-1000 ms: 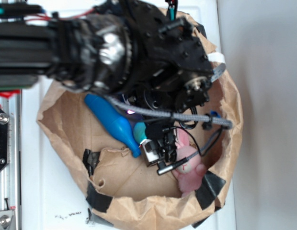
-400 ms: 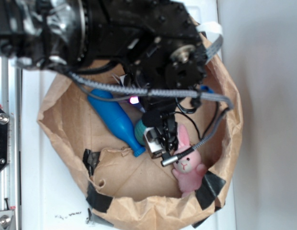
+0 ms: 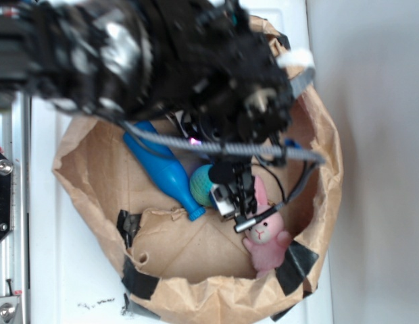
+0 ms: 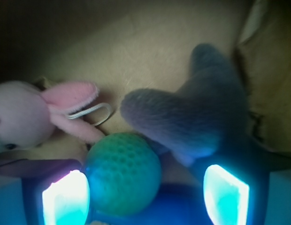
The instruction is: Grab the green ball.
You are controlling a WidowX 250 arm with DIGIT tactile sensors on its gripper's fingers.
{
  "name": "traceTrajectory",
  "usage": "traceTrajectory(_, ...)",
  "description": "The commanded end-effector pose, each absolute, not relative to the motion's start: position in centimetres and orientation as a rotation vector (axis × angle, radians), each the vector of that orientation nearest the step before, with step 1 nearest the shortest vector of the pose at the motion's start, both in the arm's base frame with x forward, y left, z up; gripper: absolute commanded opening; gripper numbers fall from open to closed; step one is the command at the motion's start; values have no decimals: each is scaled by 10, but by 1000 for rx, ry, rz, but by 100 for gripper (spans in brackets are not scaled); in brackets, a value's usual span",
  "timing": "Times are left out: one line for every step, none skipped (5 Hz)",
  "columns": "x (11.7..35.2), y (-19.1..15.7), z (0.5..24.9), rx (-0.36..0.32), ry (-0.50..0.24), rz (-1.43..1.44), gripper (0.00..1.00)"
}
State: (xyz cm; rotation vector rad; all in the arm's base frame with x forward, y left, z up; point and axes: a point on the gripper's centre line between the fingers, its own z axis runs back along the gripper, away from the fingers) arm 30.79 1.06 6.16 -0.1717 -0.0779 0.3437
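- Gripper (image 4: 145, 192): jaws spread wide, nothing clamped; the two lit pads (image 4: 65, 197) stand apart at the bottom of the wrist view.
- Green ball (image 4: 123, 173): sits between the pads, nearer the one on the picture's left; contact cannot be confirmed; it rests on the floor of the paper bag (image 3: 94, 182).
- Progress: approach appears still under way; closing and lifting judged outstanding.
- Neighbours: pink bunny (image 4: 23, 115) just beside the ball; blue bottle (image 3: 162, 172) on its other side.
- Writing: none legible.
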Motion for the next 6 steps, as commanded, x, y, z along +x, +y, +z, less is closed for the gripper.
traceTrajectory(326, 9, 46, -139, -58, 354, 100)
traceTrajectory(327, 7, 42, -137, -24, 349, 100)
traceTrajectory(326, 8, 34, -140, 0, 372, 0)
traceTrajectory(325, 11, 35, -140, -3, 379, 0)
traceTrajectory(322, 11, 38, -133, -10, 383, 0)
traceTrajectory(322, 14, 40, -141, -6, 391, 0)
